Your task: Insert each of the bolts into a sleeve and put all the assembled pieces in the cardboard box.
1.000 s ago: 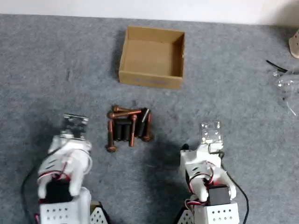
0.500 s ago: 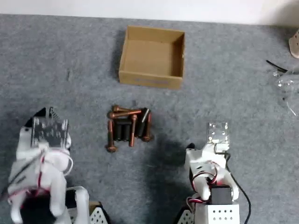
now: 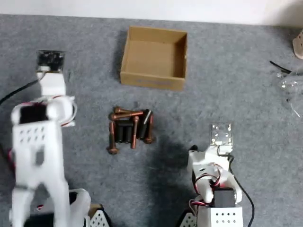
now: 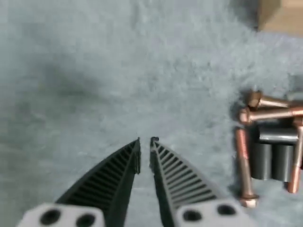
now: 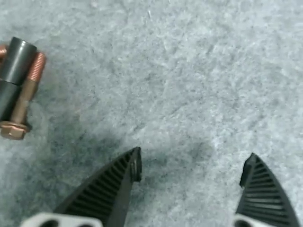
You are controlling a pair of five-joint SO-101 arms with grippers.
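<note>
Swinging up and outward over the last second, the left arm [image 3: 35,137] had gone from just beside the pile to the far left of the grey carpet [image 3: 85,189], its tip about level with the pile. The left gripper [image 4: 145,142] had its toothed jaws drawn almost together, only a slit between them and nothing held, above bare carpet and apart from the parts.

In the middle, the copper bolts [image 3: 112,137] and dark sleeves [image 3: 125,131] lay in the same heap as before, touching one another, none of them visibly assembled. Behind them the cardboard box [image 3: 154,81] stood open and empty.

To the right, the right gripper [image 5: 193,165] was spread wide and empty, low over the carpet beside the heap. That arm had edged slightly rightward and then held still.

Judged from this, the task had not begun. The left arm's lift looked like a repositioning rather than a grasp, and a bolt and a sleeve still had to be picked from the heap.
</note>
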